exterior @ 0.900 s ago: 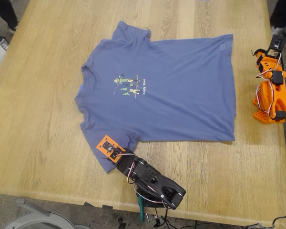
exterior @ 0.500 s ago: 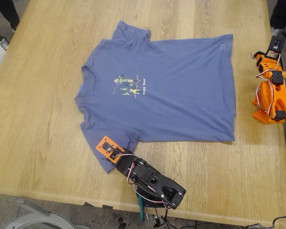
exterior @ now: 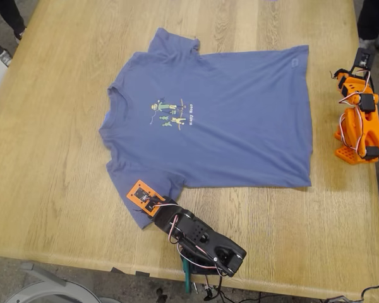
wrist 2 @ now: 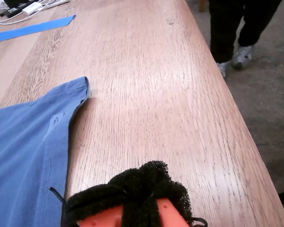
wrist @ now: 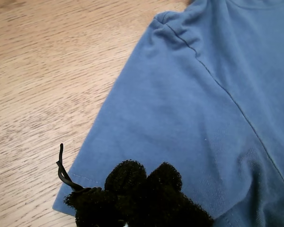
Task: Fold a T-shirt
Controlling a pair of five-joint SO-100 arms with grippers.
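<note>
1. One pale wooden table [exterior: 50,164] fills the exterior view, with grey floor showing past its edges.
2. One T-shirt [exterior: 240,132] lies spread flat and face up in the middle of the table, unfolded, its collar toward the exterior view's left and its hem toward that view's right.
3. One small green-and-yellow cartoon print [exterior: 170,112] with white lettering sits on the chest.
4. Two sleeves show: one points to the top of the exterior view, the other lies directly under my first gripper [exterior: 145,196].
5. My first gripper, on the black arm, rests over that near sleeve [wrist: 146,142]; in the first wrist view its dark fuzzy pads [wrist: 142,189] sit bunched together over the cloth, but I cannot tell whether any fabric is pinched between them.
6. My second gripper [exterior: 361,63], on the orange arm, stands off the shirt, beyond the hem corner [wrist 2: 78,90], which lies ahead of its jaws on bare wood.
7. Its black fuzzy pads [wrist 2: 142,189] appear pressed together with nothing between them.
8. One strip of blue tape [wrist 2: 33,28] lies farther along the table.
9. A person's two legs and shoes [wrist 2: 236,52] stand on the floor beside the table.
</note>
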